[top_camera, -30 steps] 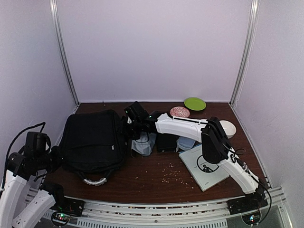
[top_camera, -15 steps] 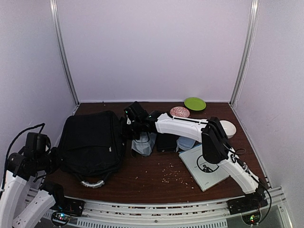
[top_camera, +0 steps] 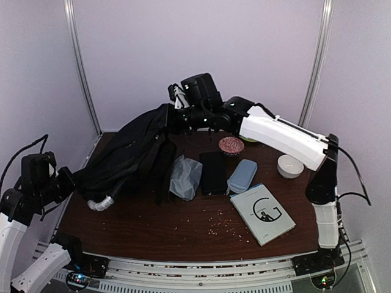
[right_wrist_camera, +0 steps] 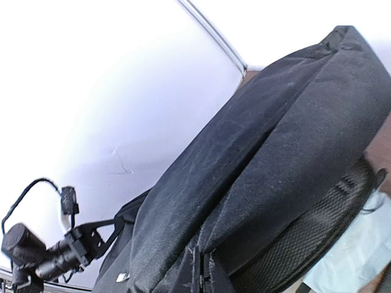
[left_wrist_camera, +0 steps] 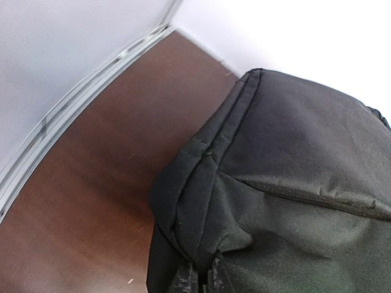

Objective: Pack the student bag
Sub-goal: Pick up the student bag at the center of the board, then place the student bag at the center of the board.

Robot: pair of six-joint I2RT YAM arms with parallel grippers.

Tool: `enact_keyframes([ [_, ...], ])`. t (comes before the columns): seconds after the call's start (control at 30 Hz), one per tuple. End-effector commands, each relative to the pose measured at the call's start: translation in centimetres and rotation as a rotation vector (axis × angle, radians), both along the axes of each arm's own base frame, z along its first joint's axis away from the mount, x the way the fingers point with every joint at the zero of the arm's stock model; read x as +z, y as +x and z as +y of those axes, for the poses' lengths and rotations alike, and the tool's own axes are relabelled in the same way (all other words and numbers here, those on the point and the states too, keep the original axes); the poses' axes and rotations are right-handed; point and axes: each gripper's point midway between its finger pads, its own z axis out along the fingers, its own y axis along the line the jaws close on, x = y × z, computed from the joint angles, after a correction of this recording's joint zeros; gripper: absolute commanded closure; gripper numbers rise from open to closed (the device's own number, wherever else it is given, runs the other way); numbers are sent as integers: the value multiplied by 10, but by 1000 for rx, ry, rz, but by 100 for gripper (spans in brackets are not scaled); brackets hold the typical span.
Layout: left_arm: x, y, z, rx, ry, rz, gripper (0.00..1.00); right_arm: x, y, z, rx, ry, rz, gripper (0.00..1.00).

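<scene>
Two grippers hold the student bag (top_camera: 131, 155) between them.

Right gripper (top_camera: 173, 117): jaws closed tight on a fold of fabric at the bag's far end, held well above the table (top_camera: 183, 238) near its far edge (the wrist view shows the cloth pinched at the bottom of the picture).

Left gripper (top_camera: 66, 181): jaws closed on a seam at the bag's low end, over the left edge of the table.

Bag hangs slanted, high end far, low end near-left. Its silvery handle (top_camera: 99, 203) lies at or just above the surface; I cannot tell which.

Just right of the bag, mid-table, in a row: grey pouch (top_camera: 185, 177), black case (top_camera: 214, 173), blue case (top_camera: 242, 176). Book (top_camera: 263, 213) lies toward the near right corner. White bowl (top_camera: 290, 165) sits by the right edge, and a patterned plate (top_camera: 231, 145) sits toward the far edge. Crumbs (top_camera: 214, 223) are scattered near the book.
</scene>
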Motion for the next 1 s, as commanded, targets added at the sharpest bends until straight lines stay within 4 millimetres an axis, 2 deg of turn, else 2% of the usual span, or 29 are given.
enact_keyframes([
  [0.0,86,49,-10,-49,31,-313,100,56,-30,-40,-29,21,-196,100],
  [0.1,89,70,-29,-142,25,-327,100,32,-44,-68,-69,-19,-212,100],
  [0.23,78,97,-45,-215,33,-343,100,-17,-61,-99,-112,-69,-173,100],
  [0.33,61,118,-60,-286,30,-344,100,-49,-72,-110,-120,-92,-137,100],
  [0.43,46,142,-83,-395,11,-364,100,-70,-84,-115,-121,-98,-114,100],
  [0.57,27,171,-99,-439,-27,-315,100,-79,-99,-109,-102,-91,-114,100],
  [0.67,8,187,-104,-435,-28,-261,100,-100,-102,-107,-107,-121,-89,100],
  [0.8,-17,196,-104,-418,-31,-175,100,-131,-103,-108,-113,-167,-50,100],
  [0.83,-21,196,-103,-414,-30,-158,98,-137,-104,-109,-111,-182,-43,100],
  [0.9,-27,194,-100,-397,-20,-130,86,-143,-105,-108,-100,-201,-35,100],
  [0.97,-31,188,-95,-384,-7,-106,68,-144,-107,-109,-90,-214,-34,89],
])
